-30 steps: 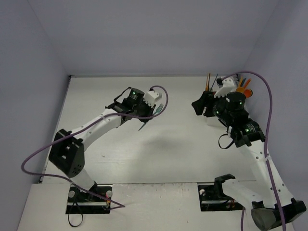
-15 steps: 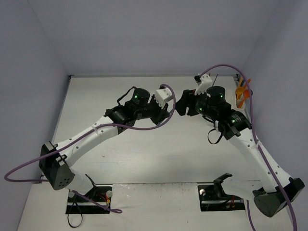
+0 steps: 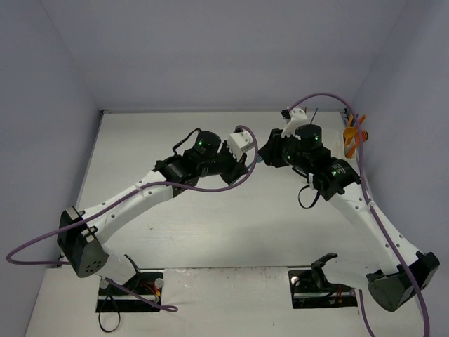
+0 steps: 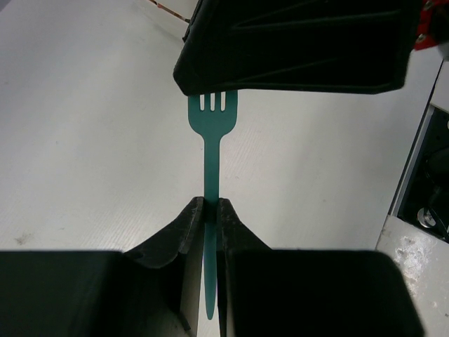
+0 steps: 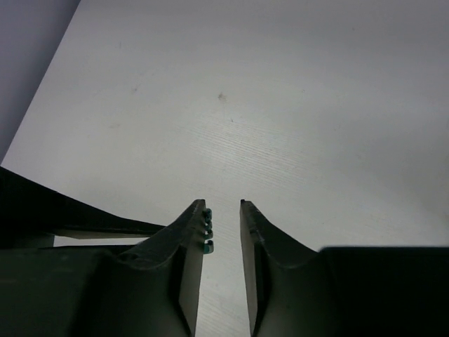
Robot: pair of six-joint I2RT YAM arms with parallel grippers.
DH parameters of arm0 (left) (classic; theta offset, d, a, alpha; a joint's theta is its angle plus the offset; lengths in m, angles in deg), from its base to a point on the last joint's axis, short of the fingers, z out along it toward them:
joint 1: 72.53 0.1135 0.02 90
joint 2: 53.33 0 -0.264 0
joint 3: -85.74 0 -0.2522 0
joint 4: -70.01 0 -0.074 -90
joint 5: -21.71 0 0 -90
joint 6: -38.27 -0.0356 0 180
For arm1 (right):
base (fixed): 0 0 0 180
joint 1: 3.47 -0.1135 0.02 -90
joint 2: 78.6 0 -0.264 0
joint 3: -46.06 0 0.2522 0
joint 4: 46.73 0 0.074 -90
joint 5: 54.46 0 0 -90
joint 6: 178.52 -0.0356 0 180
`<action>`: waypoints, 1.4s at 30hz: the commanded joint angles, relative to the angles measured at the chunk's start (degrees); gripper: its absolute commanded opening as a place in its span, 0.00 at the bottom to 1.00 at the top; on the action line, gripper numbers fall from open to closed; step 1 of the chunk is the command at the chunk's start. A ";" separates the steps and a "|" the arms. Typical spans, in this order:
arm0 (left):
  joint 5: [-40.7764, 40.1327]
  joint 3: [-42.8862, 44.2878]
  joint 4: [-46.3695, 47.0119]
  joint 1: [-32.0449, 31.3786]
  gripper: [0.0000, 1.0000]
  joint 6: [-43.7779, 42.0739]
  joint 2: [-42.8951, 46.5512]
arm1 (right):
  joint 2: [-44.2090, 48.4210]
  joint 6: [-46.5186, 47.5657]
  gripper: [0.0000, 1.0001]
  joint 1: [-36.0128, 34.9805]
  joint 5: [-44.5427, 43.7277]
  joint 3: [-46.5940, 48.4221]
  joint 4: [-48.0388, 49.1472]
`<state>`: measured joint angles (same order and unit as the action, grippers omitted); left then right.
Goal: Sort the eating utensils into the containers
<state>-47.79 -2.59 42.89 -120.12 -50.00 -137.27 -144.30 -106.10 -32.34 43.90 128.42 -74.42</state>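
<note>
My left gripper is shut on the handle of a teal fork, one of the eating utensils, and holds it out above the table's middle. The fork's tines reach into my right gripper. There the tine tips lie against the left finger, and a gap shows between the jaws. In the top view the left gripper and right gripper meet tip to tip. Orange utensils stand upright at the back right. The white container under them shows beside my right arm.
The purple cables arch over both arms. The side walls close in the white table at left, back and right. Both arm bases sit at the near edge.
Both arms swung toward the table's middle. The right gripper left the back-right utensils, came to the fork's tines, and its jaws narrowed. The left kept its hold on the fork.
</note>
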 commanded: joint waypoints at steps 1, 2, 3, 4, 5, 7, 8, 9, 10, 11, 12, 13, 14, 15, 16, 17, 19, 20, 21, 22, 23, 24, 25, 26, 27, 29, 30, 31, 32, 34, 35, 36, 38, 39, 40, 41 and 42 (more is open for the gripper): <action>-0.20 3.35 2.22 -0.31 0.00 -0.31 2.07 | -1.62 1.29 0.11 -0.56 0.65 2.23 3.54; -0.20 3.39 1.98 -0.31 0.00 -0.33 1.98 | -1.76 1.42 0.07 -0.68 0.64 2.24 3.56; -0.38 3.48 1.69 -0.31 0.00 -0.33 1.88 | -1.89 1.67 0.03 -0.75 0.45 2.27 3.53; -0.76 3.65 1.41 -0.31 0.00 -0.33 1.77 | -2.06 2.03 0.00 -0.75 0.14 2.33 3.47; -1.45 3.56 1.39 -0.31 0.00 -0.32 1.76 | -2.06 2.24 0.00 -0.75 -0.42 2.35 3.47; -2.47 3.39 1.05 -0.22 0.15 -0.07 1.76 | -2.06 3.59 0.00 -0.75 -2.44 2.68 3.47; -3.42 2.88 1.05 -0.22 0.24 0.19 1.85 | -1.89 4.03 0.00 -0.75 -3.40 3.19 3.47; -5.85 2.32 0.96 -0.17 0.38 0.65 2.08 | -1.79 5.31 0.00 -0.75 -5.56 3.84 3.42; -8.28 1.76 0.83 -0.10 0.52 1.11 2.32 | -1.70 6.63 0.00 -0.75 -7.84 4.49 3.38; -10.38 1.18 0.43 0.19 0.60 1.52 2.61 | -1.65 8.08 0.00 -0.75 -10.85 5.13 3.38; -12.65 0.47 0.01 0.56 0.65 2.19 3.05 | -1.62 9.79 0.00 -0.75 -14.22 5.83 3.38; -15.15 -0.29 -0.43 1.06 0.70 3.16 3.64 | -1.62 11.59 0.00 -0.75 -17.67 6.52 3.39; -18.29 -0.88 -0.94 2.01 0.73 4.84 4.44 | -1.62 12.84 0.00 -0.75 -20.25 6.96 3.46; -19.97 -1.58 -1.38 2.81 0.74 6.09 5.06 | -1.70 14.32 0.00 -0.67 -26.41 7.48 3.47; -22.54 -2.36 -1.90 3.76 0.74 7.32 5.76 | -1.96 15.98 0.00 -0.66 -26.82 8.01 3.47; -24.42 -4.04 -3.16 4.97 0.75 8.63 6.54 | -2.38 19.68 0.00 -0.58 -33.43 9.19 3.55; -28.08 -6.66 -5.40 9.73 0.78 12.82 9.36 | -3.82 25.40 0.00 -0.03 -42.05 10.99 4.55; -29.05 -7.72 -6.14 12.33 0.80 14.55 11.00 | -4.46 27.79 0.00 0.61 -44.56 11.49 5.69; -29.80 -9.50 -6.43 14.64 0.82 15.71 12.73 | -4.93 28.96 0.00 1.41 -45.61 11.61 7.13; -30.83 -11.49 -6.55 16.81 0.84 16.24 14.80 | -5.28 30.70 0.00 2.68 -45.88 11.60 8.75; -31.94 -13.70 -6.68 18.56 0.87 16.45 17.23 | -5.54 32.43 0.00 4.03 -45.61 11.56 10.15; -33.04 -15.83 -6.93 19.63 0.88 16.27 19.80 | -5.79 33.57 0.00 5.27 -44.95 11.51 11.05; -34.17 -17.03 -7.18 20.83 0.90 15.64 21.50 | -6.25 34.21 0.00 6.68 -44.70 11.33 12.07; -35.30 -18.24 -7.42 22.03 0.92 15.01 23.20 | -6.71 34.85 0.00 8.09 -44.45 11.16 13.09; -36.56 -19.00 -7.73 23.20 0.93 14.52 25.15 | -7.01 35.55 0.00 8.85 -44.09 10.86 14.81; -39.05 -21.82 -7.91 24.78 0.94 12.35 28.50 | -8.23 36.56 0.00 10.18 -43.64 9.38 17.54; -40.11 -22.80 -7.92 25.09 0.95 11.55 29.68 | -8.67 36.59 0.00 10.66 -43.49 8.90 18.30; -42.12 -23.74 -7.72 25.28 0.95 10.88 31.53 | -9.02 36.42 0.00 11.39 -43.14 8.60 19.17; -44.14 -25.15 -7.26 25.38 0.96 10.07 33.27 | -9.53 36.20 0.00 11.96 -42.81 8.16 20.16; -47.10 -28.36 -6.09 25.44 0.97 8.53 36.17 | -10.80 35.95 0.00 12.43 -42.50 7.06 21.87; -48.62 -29.70 -5.40 25.44 0.97 8.07 38.10 | -11.45 35.95 0.00 12.57 -42.40 6.60 22.52; -49.39 -31.14 -4.59 25.45 0.97 7.63 39.64 | -11.97 36.06 0.00 12.61 -42.45 6.09 23.24; -50.07 -34.31 -2.30 25.45 0.97 6.80 42.07 | -12.80 36.05 0.00 12.98 -42.34 4.89 25.06; -50.30 -35.57 -1.10 25.45 0.97 6.43 43.02 | -13.26 35.92 0.00 13.27 -42.12 4.33 25.98; -50.56 -36.01 -0.35 25.45 0.97 6.11 43.71 | -13.95 35.81 0.00 13.43 -41.85 3.95 26.63; -50.90 -36.21 0.25 25.49 0.97 5.70 44.00 | -14.33 35.72 0.00 13.59 -41.51 3.68 27.39; -51.27 -36.22 0.61 25.53 0.97 5.44 43.83 | -14.69 35.48 0.00 13.75 -41.17 3.32 28.02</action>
<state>-94.94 -39.03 36.60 -94.90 -41.69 -94.28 -157.70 -70.82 -19.47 2.82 132.60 -55.34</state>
